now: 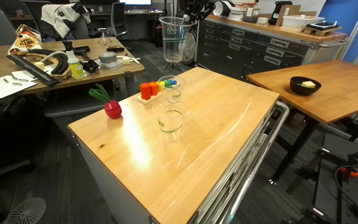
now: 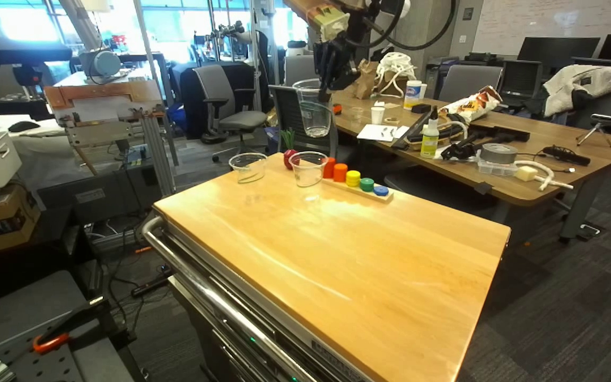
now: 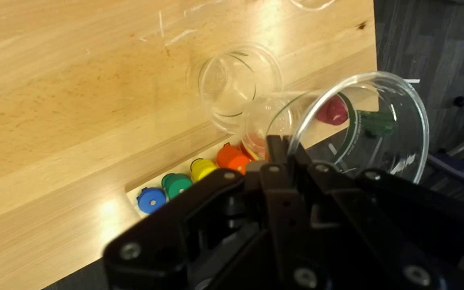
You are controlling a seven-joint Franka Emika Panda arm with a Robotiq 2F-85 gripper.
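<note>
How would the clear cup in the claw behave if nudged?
The clear cup looks thin-walled, so it's probably light and bendy. Pinched by the claw only at its rim, it might twist. Set down, its narrower base could make it tip.

My black gripper has links with round silvery screws; in an exterior view, black cable curves at right.

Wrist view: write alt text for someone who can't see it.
Black fingers pinch the rim of a clear cup with a green band. A second cup stands on a wooden tabletop near a row of colorful toy pieces.
</note>
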